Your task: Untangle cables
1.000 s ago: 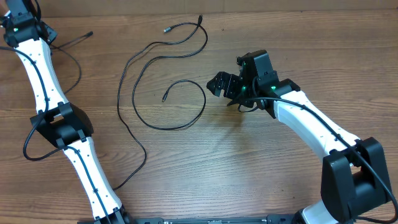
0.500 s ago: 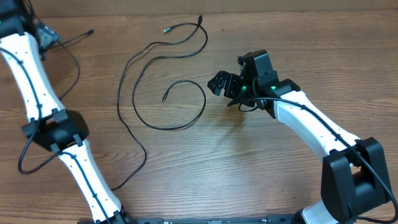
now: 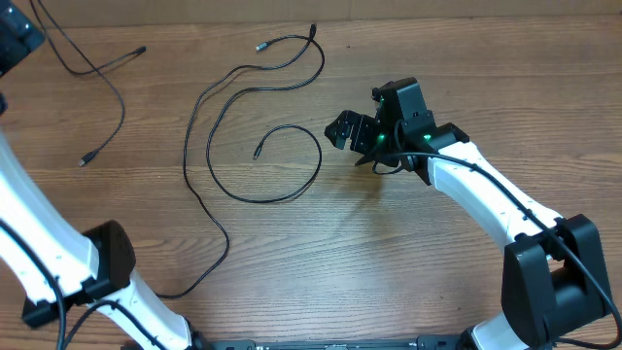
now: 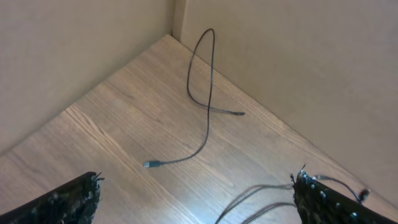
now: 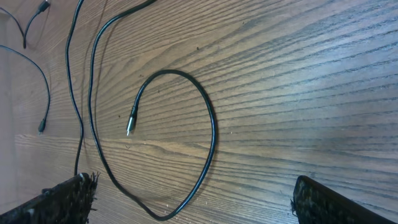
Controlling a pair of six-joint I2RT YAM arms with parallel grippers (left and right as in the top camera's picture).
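Overhead first: I'm parking my right gripper [image 3: 346, 131] just right of the curl [image 3: 320, 163] in the middle of the table [image 3: 408, 272], jaws spread wide and empty. The curl's plug is pointing down-left, and next to it a long strand [image 3: 186, 156] is running mostly from the far edge to the near edge. The two are hugging each other up top, and I can't tell whether they're actually crossing there. The left cable [image 3: 122, 105] is lying well apart from both, also running far to near, with its plug aimed at the near-left. Left wrist cam: my left gripper [image 4: 196, 186] is hanging wide open with nothing in it. It's looking at that left cable [image 4: 211, 74], whose loop is rising by the wall corner and whose plug is lying flat on the wood. Right wrist cam: I'm seeing the curl [image 5: 214, 134] sitting between my spread fingers, plug pointing down-left in this view too. So I'm thinking the move is to come down low on the curl close to its plug, pinch it square across the cord, and drag it slowly right, away from the long strand, watching that nothing snags.
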